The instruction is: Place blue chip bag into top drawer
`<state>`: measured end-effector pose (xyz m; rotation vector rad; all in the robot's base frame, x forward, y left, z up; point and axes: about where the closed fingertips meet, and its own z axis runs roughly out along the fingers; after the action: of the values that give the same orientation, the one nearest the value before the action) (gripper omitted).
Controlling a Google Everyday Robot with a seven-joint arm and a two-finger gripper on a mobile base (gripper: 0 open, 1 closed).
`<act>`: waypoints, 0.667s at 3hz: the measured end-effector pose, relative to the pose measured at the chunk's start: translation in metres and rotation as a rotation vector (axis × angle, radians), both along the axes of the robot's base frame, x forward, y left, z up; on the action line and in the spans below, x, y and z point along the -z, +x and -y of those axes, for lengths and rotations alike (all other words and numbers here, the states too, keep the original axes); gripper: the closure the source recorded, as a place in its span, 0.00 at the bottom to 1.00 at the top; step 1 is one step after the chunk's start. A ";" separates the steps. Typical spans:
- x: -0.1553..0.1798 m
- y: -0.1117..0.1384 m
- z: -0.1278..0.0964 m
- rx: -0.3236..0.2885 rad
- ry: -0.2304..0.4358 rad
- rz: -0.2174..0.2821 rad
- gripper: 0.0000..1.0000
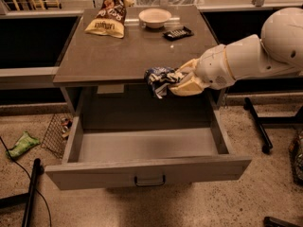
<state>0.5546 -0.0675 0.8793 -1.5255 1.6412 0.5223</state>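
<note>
While the white arm (255,56) reaches in from the right side, the gripper (174,81) sits just past the counter's front edge, right of centre, its tan fingers (187,85) pinching the blue chip bag (157,77). The crumpled bag hangs in the air at the height of the counter (118,56) top, over the rear part of the top drawer (147,170), touching neither. The drawer is pulled fully out toward the camera, its dark handle (149,180) at the centre of the front panel. Well apart from the gripper, toward the back edge, lie a small black packet (177,32), a pale bowl (155,17) and, near the back-left corner, a tan-and-brown bag (108,17); none stands between the bag and the drawer. On the floor to the left sit a wire basket (57,134) and a green wrapper (22,144).
</note>
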 end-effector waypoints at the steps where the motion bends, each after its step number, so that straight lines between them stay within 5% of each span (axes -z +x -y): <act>1: 0.025 -0.005 -0.010 -0.060 -0.009 -0.045 1.00; 2: 0.072 -0.016 -0.014 -0.142 -0.018 -0.107 1.00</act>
<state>0.5381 -0.0532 0.8072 -1.6606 1.6297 0.6774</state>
